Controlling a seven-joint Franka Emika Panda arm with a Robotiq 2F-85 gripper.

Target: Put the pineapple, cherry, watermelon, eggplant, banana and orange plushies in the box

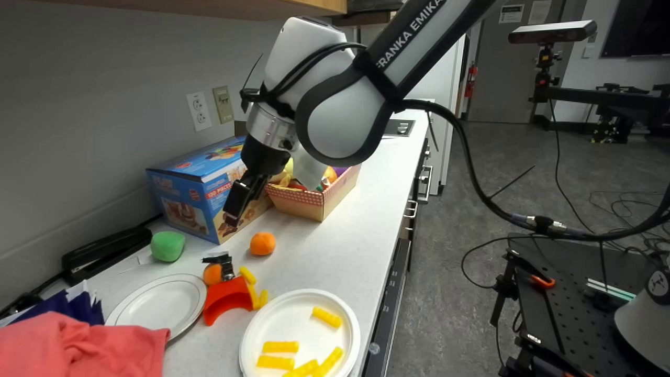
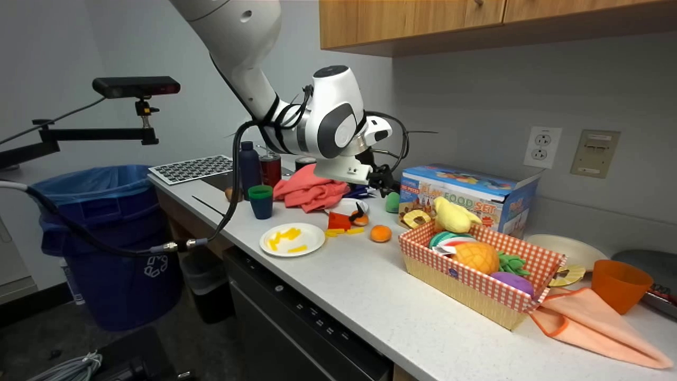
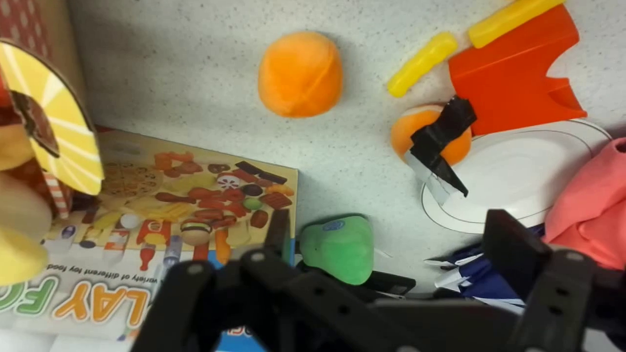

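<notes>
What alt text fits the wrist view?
Open, empty gripper above a counter, orange plush at top center. Green plush and printed box show lower in frame; basket partly visible at left; red toy and plate at right.

Green plush (image 1: 167,246) beside blue carton (image 1: 209,191)

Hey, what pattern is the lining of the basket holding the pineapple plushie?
The lining is red-and-white checked, showing best in an exterior view.

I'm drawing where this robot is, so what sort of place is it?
Probably a kitchen area, perhaps in a lab or office: there's a long, speckled white countertop, a brown wooden overhead cupboard and a big, blue plastic recycling bin.
</notes>
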